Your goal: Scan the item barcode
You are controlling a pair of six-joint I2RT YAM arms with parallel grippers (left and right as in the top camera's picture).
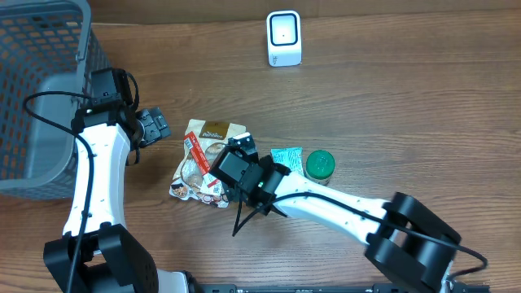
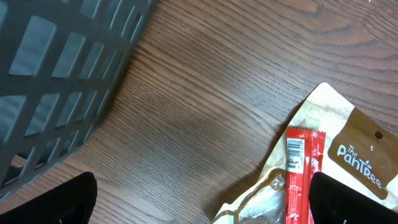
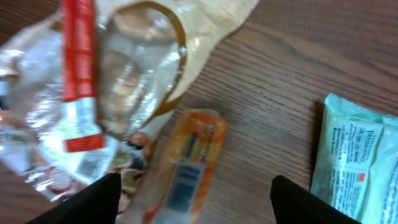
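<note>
Two spread: left end effector beside basket, right end effector over snack bags, scanner far.

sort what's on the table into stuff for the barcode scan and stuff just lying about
Job, likely: white scanner; orange packet under the open right hand.
Lying about: snack bag, red stick packet, teal packet, green-lidded tub, grey basket.

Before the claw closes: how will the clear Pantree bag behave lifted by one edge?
Probably floppy: the Pantree bag is thin, crinkled film, so it should sag. Likely slippery, being glossy. The red stick pack on it may slide off.
</note>
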